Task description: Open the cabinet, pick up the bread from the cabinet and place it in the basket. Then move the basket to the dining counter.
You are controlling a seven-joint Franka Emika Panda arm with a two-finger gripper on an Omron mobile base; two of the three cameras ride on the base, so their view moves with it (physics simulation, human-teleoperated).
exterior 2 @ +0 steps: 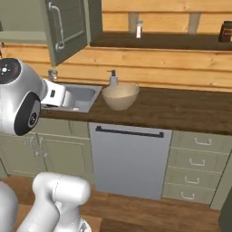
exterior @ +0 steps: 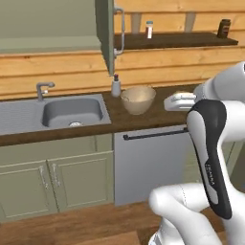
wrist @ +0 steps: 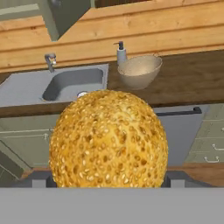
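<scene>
1. With the cabinet (exterior: 104,33) door swung open above the sink (exterior: 72,112), the seeded bread roll (wrist: 108,140) sits clamped in the gripper (wrist: 108,183), jaws spread wide around it.
2. Basket (exterior: 138,99) stands on the dark counter (exterior 2: 181,108) just right of the sink, beside the soap dispenser (exterior: 116,86).
3. Roll is held well short of the basket, over the floor side of the sink.

Kitchen: sink (exterior: 72,112), dishwasher (exterior 2: 129,161), cabinets (exterior: 52,179).

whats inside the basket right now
Nothing visible: the basket shows only its speckled inside. Its near wall hides the bottom. The bread sits at the gripper, away from it.
</scene>
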